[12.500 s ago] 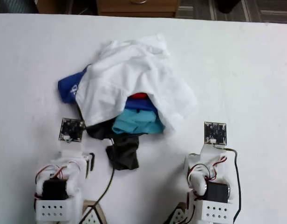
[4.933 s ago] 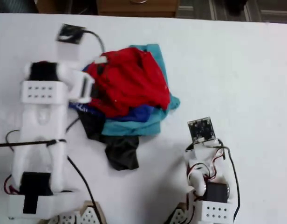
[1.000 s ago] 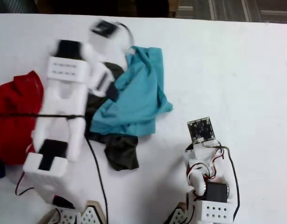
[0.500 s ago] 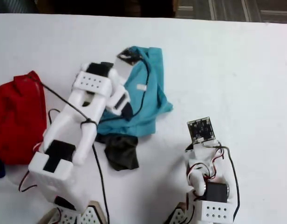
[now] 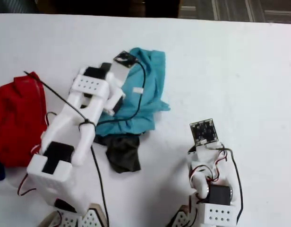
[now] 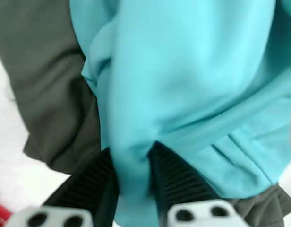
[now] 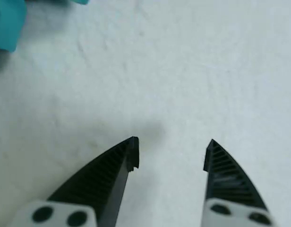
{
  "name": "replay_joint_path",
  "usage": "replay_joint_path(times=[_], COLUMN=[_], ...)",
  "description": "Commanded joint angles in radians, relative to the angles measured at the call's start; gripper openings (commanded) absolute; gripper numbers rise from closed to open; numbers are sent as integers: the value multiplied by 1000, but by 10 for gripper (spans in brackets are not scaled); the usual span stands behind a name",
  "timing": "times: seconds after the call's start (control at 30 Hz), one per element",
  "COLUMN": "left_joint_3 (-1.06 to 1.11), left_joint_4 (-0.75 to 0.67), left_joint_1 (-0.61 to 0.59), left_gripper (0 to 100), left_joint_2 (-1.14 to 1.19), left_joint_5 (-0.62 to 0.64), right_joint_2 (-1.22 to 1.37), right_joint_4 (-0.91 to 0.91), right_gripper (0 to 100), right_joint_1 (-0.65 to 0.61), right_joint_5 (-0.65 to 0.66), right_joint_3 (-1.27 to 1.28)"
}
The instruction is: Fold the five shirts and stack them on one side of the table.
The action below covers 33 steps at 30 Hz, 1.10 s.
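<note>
Teal shirt, soft and light, is lying crumpled on the table over a black shirt, with the left pincer pinching a fold. It is likely handling best by its hem corners. The right pincer is hanging open.

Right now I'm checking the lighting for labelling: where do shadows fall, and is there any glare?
High view: soft, even light on the table, no glare that I can see. Right wrist view: a faint shadow on the table just ahead of the open right gripper. Left wrist view: the teal shirt darkens in the creases where the left gripper pinches it.
</note>
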Motion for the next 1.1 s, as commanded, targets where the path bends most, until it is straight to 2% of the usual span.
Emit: replay_joint_path(times=[0.0, 0.17, 0.27, 0.33, 0.53, 0.7, 0.93, 1.07], left_joint_3=[-93, -360, -579, -705, -863, -885, -894, -889], left_joint_4=[64, 285, 434, 485, 479, 476, 308, 227], left_joint_1=[-31, -110, -216, -305, -606, -853, -1186, -1327], left_gripper=[24, 24, 24, 24, 24, 24, 24, 24], left_joint_2=[-20, -20, -20, -20, -92, -221, -350, -358], left_joint_5=[6, 6, 3, 2, -5, -98, -144, -144], right_joint_2=[-4, -4, -4, -4, -4, -4, -4, -4], right_joint_4=[-19, -19, -19, -19, -19, -19, -19, -19], right_gripper=[223, 223, 223, 223, 223, 223, 223, 223], right_joint_1=[4, 4, 4, 4, 4, 1, 1, 1], right_joint_5=[11, 11, 11, 11, 11, 11, 11, 11], right_joint_3=[9, 9, 9, 9, 9, 9, 9, 9])
